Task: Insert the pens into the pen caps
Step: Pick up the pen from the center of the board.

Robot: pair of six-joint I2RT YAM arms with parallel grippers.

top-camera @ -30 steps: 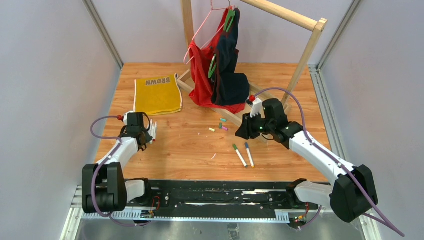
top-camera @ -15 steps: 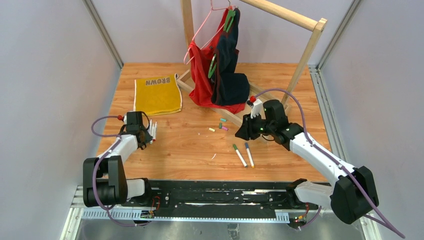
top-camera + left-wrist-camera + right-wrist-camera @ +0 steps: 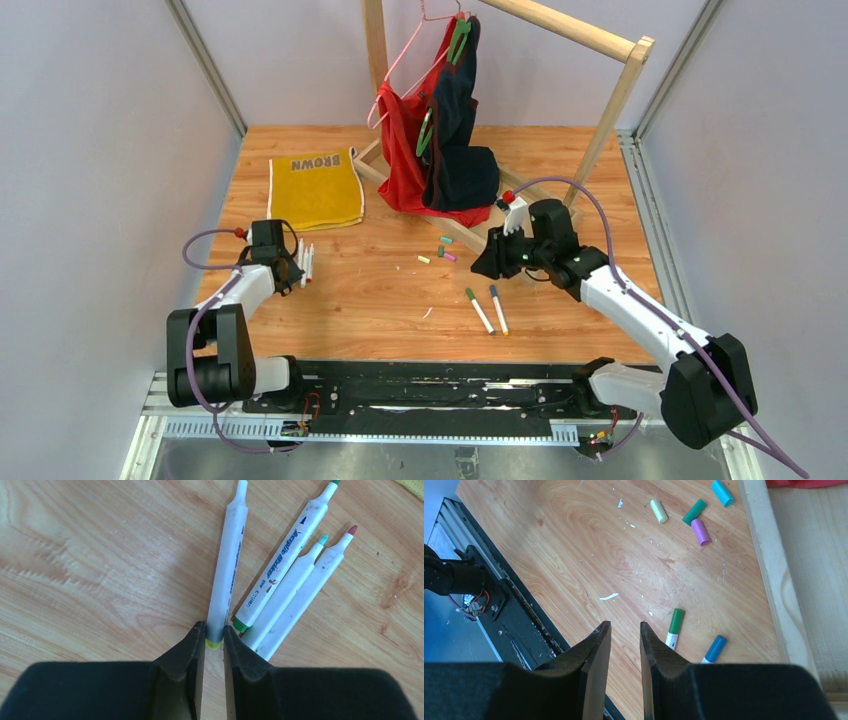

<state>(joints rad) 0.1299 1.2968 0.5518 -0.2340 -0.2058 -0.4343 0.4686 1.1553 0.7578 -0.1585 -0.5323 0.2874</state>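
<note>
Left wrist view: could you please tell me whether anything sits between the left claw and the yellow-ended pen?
Nothing visible does. The left claw straddles the near end of the yellow-ended pen; three other pens lie beside it, outside the fingers.

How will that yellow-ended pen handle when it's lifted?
The pen looks like stiff, light plastic, so it shouldn't sag. Pinched only at its end by the left end effector, it may pivot. Its round barrel would probably roll if dropped.
</note>
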